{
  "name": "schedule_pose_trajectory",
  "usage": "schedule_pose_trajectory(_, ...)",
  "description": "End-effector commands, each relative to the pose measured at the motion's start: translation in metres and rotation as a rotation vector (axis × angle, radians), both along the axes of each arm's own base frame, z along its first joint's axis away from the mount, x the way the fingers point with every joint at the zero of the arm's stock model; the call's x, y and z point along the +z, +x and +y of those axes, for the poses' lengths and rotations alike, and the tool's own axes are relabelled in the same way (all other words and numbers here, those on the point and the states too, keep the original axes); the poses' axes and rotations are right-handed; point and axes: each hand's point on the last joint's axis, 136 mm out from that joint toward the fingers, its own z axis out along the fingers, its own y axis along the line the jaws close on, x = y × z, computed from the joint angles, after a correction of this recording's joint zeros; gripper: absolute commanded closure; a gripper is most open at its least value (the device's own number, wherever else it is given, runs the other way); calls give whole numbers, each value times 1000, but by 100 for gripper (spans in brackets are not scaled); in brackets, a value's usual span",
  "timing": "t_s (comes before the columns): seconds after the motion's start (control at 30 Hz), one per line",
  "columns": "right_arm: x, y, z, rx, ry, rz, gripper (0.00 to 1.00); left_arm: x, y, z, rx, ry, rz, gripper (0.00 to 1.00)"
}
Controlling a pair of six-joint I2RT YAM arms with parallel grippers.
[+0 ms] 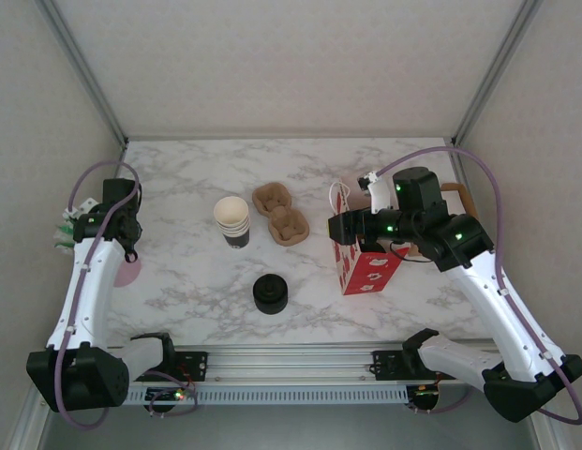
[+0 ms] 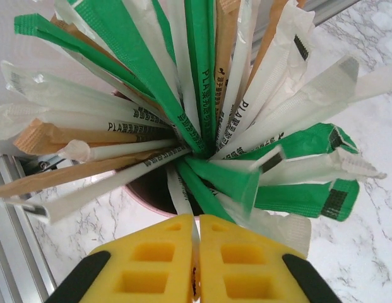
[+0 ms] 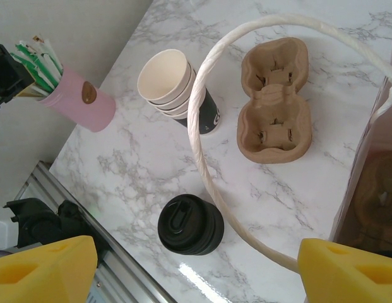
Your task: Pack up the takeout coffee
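Inside pink cup [image 3: 88, 104], straws [image 2: 202, 95], one between left jaws

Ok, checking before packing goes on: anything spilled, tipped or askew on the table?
Nothing stands out. The cup stack and bag stand upright, the carrier lies flat, and the straws splay in their pink cup, none spilled.

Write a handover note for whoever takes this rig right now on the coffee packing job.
Left gripper: shut, seemingly pinching a white-wrapped straw from the pink cup.
Right gripper: open above the red bag, near its handle.
Cup stack lidless, lid stack and carrier trays on the table.
Done: no cup lidded; bag contents unclear. Left: lid a cup, bag it.
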Motion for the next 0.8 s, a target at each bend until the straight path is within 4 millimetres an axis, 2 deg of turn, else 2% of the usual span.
schedule_pose_trajectory(0.0, -1, 0, 0, 3, -9, -17, 17, 13, -6, 7, 14, 41, 14, 93)
schedule_pose_trajectory(0.3, 2, -1, 1, 4, 1, -18, 16, 41, -6, 3, -19, 28, -27, 98)
schedule_pose_trajectory(0.57, 5, -1, 1, 3, 7, -20, 17, 83, -8, -4, -58, 35, -118, 100)
schedule_pose_trajectory(0.77, 7, 1, 1, 2, 5, -19, 16, 92, -5, -12, -88, 4, -167, 100)
